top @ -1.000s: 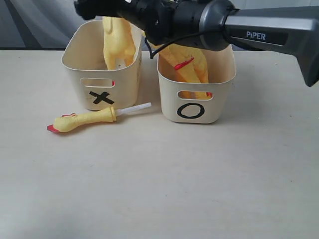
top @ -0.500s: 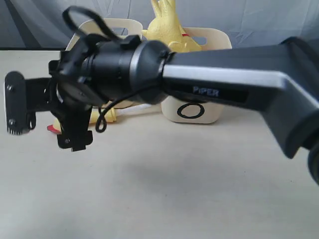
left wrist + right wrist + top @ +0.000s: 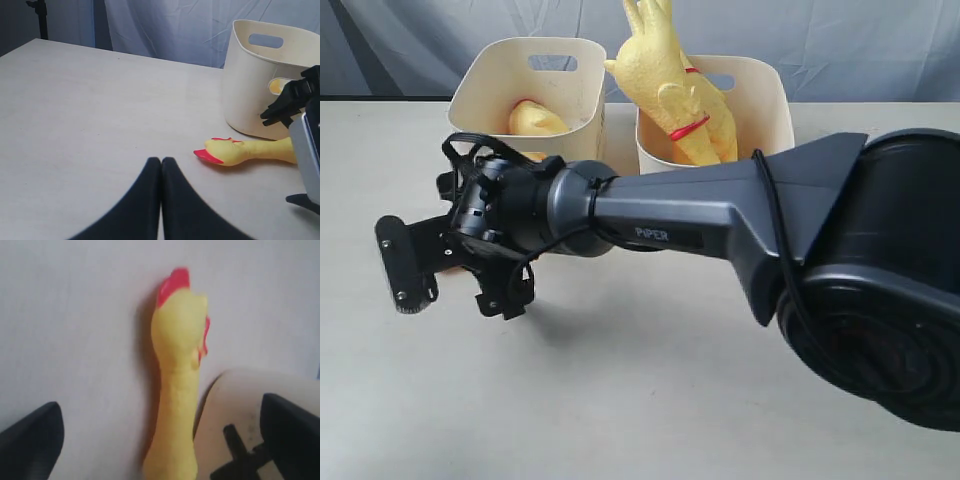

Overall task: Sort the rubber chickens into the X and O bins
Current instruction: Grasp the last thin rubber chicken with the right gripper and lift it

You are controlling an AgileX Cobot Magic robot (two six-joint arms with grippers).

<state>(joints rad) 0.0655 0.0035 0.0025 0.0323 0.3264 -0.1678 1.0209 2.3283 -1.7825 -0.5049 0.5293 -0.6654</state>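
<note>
Exterior view shows beige tabletop (image 3: 650, 400), grey cloth backdrop (image 3: 840, 30); right gripper (image 3: 455, 283) spread wide, left gripper (image 3: 161, 166) pressed together.

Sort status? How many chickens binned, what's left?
In the exterior view, three binned: one chicken sits in the left bin, a bigger chicken sticks out of the right bin with another behind it; bin marks are hidden. In hand: the right gripper, open, is over the small chicken on the table, not gripping yet. Left: grasp it and bin it.

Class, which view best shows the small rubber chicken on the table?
Right wrist view: the small chicken fills the frame, head and neck clear. Left wrist view shows it smaller, partly hidden. Exterior view: the arm hides it.
</note>
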